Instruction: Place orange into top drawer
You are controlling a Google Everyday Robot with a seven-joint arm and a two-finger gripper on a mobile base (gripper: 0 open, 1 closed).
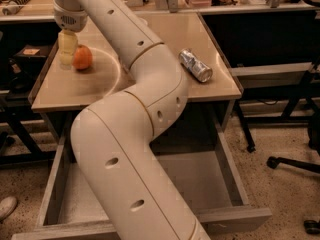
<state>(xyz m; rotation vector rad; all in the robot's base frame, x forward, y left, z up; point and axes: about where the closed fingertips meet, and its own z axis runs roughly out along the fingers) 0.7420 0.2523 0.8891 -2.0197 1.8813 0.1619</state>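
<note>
Orange: round, smooth, on glossy tabletop.
Gripper: pale yellow, beside orange; whether closed, cannot tell.
Drawer: grey wood-grain, open.

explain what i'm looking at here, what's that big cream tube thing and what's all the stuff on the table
The big cream tube is a robot arm, made of jointed sections that reach from the bottom of the picture up over the table. There is only one picture, from a camera looking down past the arm; where it is mounted is not on record.

At the arm's far end, top left, is the gripper, the yellowish part that grabs things. It hangs low over the table, close against the left side of an orange. I cannot tell whether it has hold of the orange.

The orange sits on the bare tabletop. Further right, a silver can lies on its side. Below the tabletop, a grey drawer is pulled open.
</note>
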